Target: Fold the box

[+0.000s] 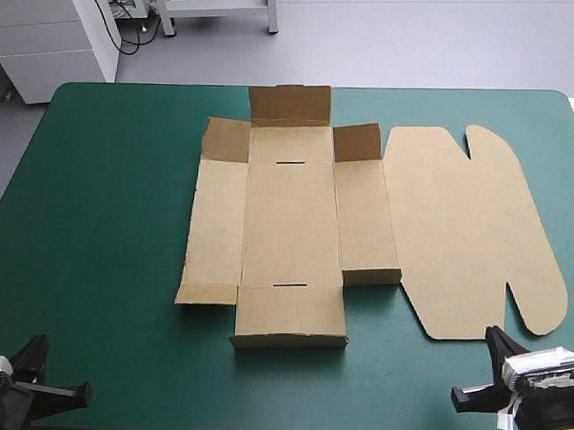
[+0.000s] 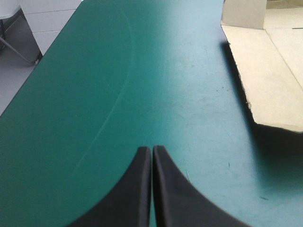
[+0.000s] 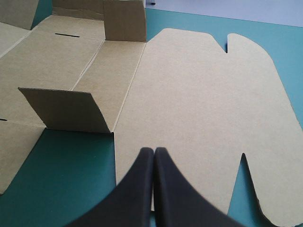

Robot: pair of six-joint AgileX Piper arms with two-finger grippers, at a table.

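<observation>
Teal-green table cover (image 1: 104, 264) faintly scratched; white drawer cabinet (image 1: 52, 33) beyond far-left corner.

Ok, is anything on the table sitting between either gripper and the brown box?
Nothing visible does. Between the left gripper and the box lies only bare teal-green cover. The right gripper is at the near edge of the box's flat lid panel, and nothing lies on the board.

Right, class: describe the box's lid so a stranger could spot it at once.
On the teal-green table lies the mostly flat brown box. Its lid is the widest panel, at the right end. Only it has rounded corners and two notches.
</observation>
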